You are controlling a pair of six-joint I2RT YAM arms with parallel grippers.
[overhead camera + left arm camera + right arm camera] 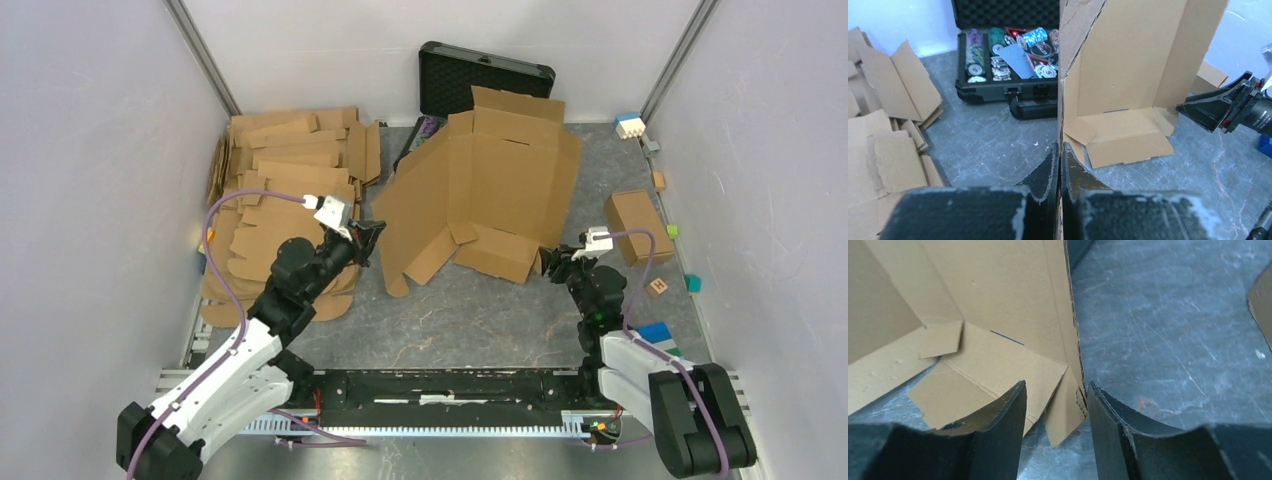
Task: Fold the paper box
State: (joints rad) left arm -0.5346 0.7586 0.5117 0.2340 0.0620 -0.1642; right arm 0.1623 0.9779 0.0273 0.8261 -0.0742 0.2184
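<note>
left tool [1059, 162] pinching left flap of large brown corrugated cardboard box sheet [490, 180]; right tool [1055, 397] open astride right wall edge. Close right, raise both evenly.

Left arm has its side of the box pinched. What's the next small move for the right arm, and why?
Probably close the right gripper. Its jaws stand open with the raised side edge of the paper box between them, while the left gripper is shut on the opposite edge. Holding both sides should let the arms fold the walls together.
</note>
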